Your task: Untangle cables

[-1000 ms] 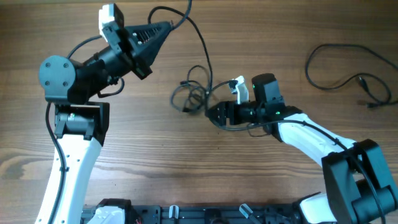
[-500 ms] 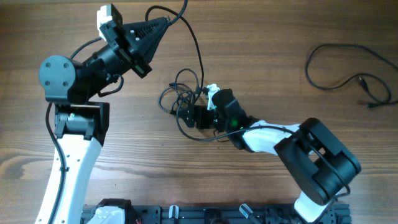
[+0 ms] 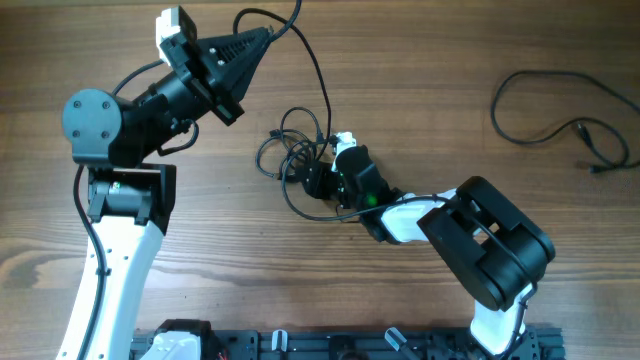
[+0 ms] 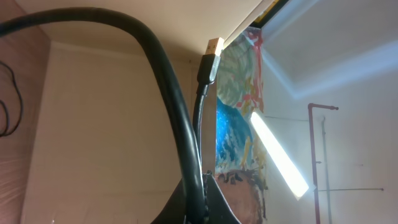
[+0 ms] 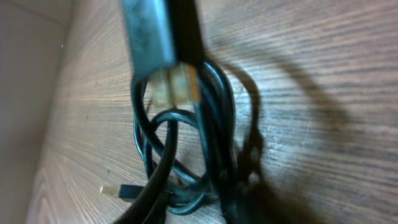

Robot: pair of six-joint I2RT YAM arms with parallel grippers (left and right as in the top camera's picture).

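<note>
Your left tool [image 3: 262, 42] is raised above the bench [image 3: 375, 288], its fingers together and clamped on a thin black cable [image 3: 320, 75]. In the left wrist view that cable's plug end [image 4: 211, 59] sticks up past the fingers. From the tool the cable arcs over and drops to the knotted bundle of cables [image 3: 290, 150], which lies on the bench near its middle. Your right tool [image 3: 315, 180] is down at the bundle's right edge, among the loops. The right wrist view is blurred, so you cannot tell whether its fingers are apart or gripping a strand. A separate cable [image 3: 581, 128] lies well apart, at the bench's far right.
</note>
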